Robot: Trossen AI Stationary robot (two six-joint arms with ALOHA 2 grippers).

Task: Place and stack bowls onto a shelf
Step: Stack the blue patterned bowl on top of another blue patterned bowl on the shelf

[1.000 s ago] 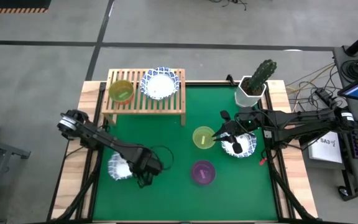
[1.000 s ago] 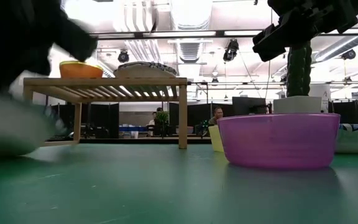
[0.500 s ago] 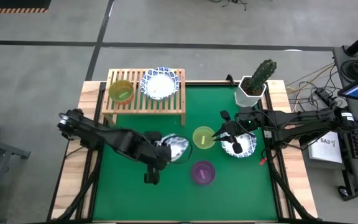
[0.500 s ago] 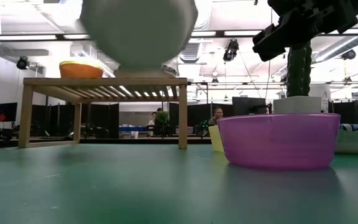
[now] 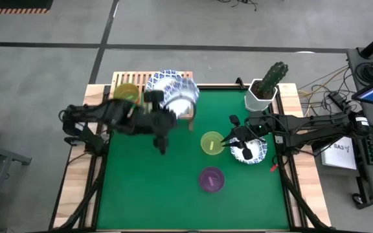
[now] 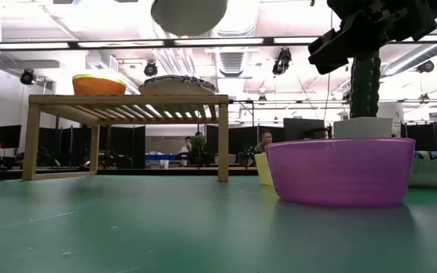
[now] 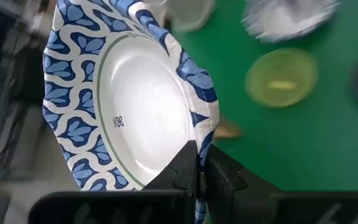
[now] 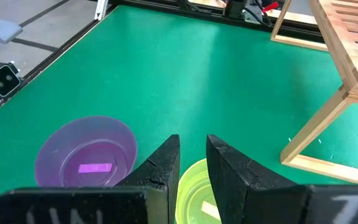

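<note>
My left gripper (image 5: pixel 171 114) (image 7: pixel 201 171) is shut on a white bowl with a blue-patterned rim (image 5: pixel 175 97) (image 6: pixel 189 13), held high over the right half of the light-wood shelf (image 5: pixel 118 111) (image 6: pixel 127 99). Another white bowl (image 6: pixel 179 84) sits on the slats beneath it, beside a yellow-green bowl (image 5: pixel 126 94) (image 6: pixel 99 83). My right gripper (image 5: pixel 228 138) (image 8: pixel 192 163) hovers above the right rim of the lime bowl (image 5: pixel 210 143) (image 8: pixel 194 186), its fingers a narrow gap apart. On the mat stand the purple bowl (image 5: pixel 211 179) (image 6: pixel 340 171) and one more white bowl (image 5: pixel 256 151). My left gripper pinches the white bowl's rim (image 7: pixel 199 138), one finger inside the bowl and one outside. The fingers come at the near side of the rim, slanting from the table's near-left. The bowl is lifted clear, mouth up, well above the shelf top.
A cactus in a white angular pot (image 5: pixel 264 90) (image 6: pixel 365 91) stands at the far right corner, next to the right arm. Bare green mat (image 5: pixel 147 188) lies near and left. The table's wooden border (image 5: pixel 76 188) frames the mat.
My left gripper has lifted the white bowl off the mat at the near left, swung it right across the mat, then carried it up and toward the far edge. The bowl now hangs clear over the shelf.
</note>
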